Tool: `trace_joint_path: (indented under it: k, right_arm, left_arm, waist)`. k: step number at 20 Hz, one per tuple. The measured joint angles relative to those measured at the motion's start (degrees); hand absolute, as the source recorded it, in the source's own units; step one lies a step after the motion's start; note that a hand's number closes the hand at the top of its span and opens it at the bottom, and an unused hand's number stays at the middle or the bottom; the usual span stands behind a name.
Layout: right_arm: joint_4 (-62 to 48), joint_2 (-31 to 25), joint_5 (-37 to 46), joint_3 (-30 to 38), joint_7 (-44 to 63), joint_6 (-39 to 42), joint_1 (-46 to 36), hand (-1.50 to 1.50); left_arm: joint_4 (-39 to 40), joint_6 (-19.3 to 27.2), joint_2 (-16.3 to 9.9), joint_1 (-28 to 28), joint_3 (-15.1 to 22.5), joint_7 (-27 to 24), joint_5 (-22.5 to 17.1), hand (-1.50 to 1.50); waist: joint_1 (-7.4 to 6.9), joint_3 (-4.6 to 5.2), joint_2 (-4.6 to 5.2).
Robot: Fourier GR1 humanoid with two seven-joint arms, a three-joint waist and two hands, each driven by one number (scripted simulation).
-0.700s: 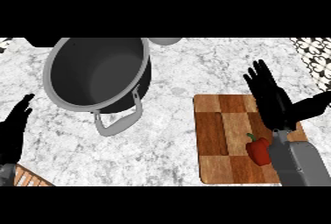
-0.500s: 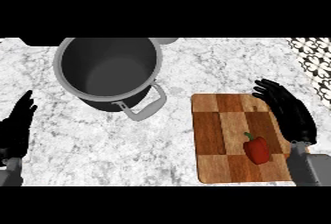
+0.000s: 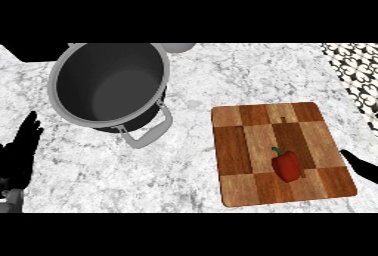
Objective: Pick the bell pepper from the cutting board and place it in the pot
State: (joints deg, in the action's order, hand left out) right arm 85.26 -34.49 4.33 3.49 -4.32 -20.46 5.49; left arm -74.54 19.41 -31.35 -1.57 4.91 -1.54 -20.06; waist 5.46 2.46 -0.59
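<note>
Bell pepper (image 3: 287, 166) lay on the wooden cutting board (image 3: 251, 150), red with a short green stem pointing up and to the left, in the board's lower middle part, slightly right of centre. Nothing touched it. Board was a checkered pattern of light and dark wood squares, sitting flat on the white-grey marbled counter (image 3: 192, 170) at the right side of the view, slightly rotated.

Pot (image 3: 111, 87) stood at upper left, well apart from the board — dark grey, round, its inside bare as far as visible, with a pale metal rim. One loop handle (image 3: 148, 131) stuck out toward lower right, pointing roughly at the board's near left corner; a second handle showed only as a pale sliver past the rim at the top.

Right hand (image 3: 363, 167) showed only as a black tip at the right edge, just beside the board's right side and level with the pepper, holding nothing; whether its fingers were spread or curled could not be told from so little. Left hand (image 3: 21, 155) was at the left edge, below the pot — fingers straight and pointing up, holding nothing, resting over the counter.

Patterned black-and-white surface (image 3: 354, 70) filled the upper right corner
</note>
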Motion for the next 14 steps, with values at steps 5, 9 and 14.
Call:
trace_joint_path:
  k: [5,9,14]
  right_arm:
    - [9.6,-1.1,3.9,-0.1,-1.0,-2.9,10.5,-1.5]
    - [16.7,-4.4,6.4,-1.1,5.5,-0.8,15.5,-1.5]
    - [23.1,-10.1,7.4,-2.4,17.3,5.6,15.0,-1.5]
  left_arm:
    - [-0.1,-0.9,0.1,-1.3,1.4,0.7,0.6,0.0]
    - [-0.1,-2.0,0.4,-2.4,1.9,0.8,0.1,0.0]
    - [0.5,-2.4,0.8,-4.4,3.4,1.0,0.6,0.0]
  waist:
    - [-1.24,0.05,0.38]
    - [-2.66,0.19,0.75]
    - [-4.56,0.18,1.22]
